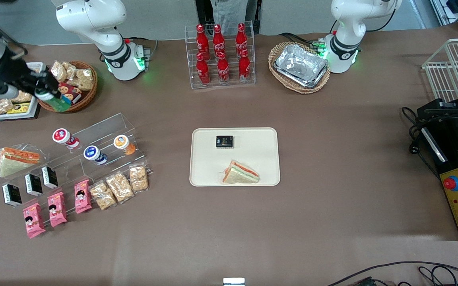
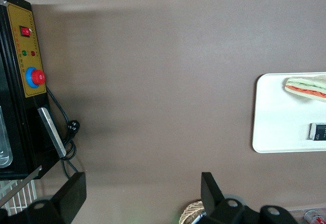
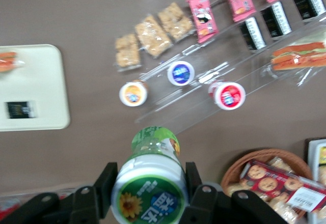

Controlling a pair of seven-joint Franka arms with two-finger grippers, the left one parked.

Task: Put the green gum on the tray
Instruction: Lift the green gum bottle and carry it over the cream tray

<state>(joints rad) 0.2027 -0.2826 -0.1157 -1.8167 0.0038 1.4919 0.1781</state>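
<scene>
Now hand (image 3: 148, 186) pinching green gum (image 3: 151, 180) btwn fingers, held above wicker basket (image 1: 86, 93), well apart from tray (image 1: 235, 174).

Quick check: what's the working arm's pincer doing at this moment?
Right pincer: shut on the green gum, raised above the snack basket at the working arm's end of the table, not yet over the tray.

I can read very little from here. The red bottles (image 1: 222, 53) in the clear rack carry a white script logo that looks like Coca-Cola. The green gum (image 3: 150, 191), clamped in the gripper (image 3: 149, 189) up over the wicker basket of snacks, has a sunflower and white characters on its lid, too blurred to read. The black packet (image 1: 224, 142) on the tray (image 1: 266, 140), toward its twelve o'clock edge, shows white print I can't make out.
</scene>
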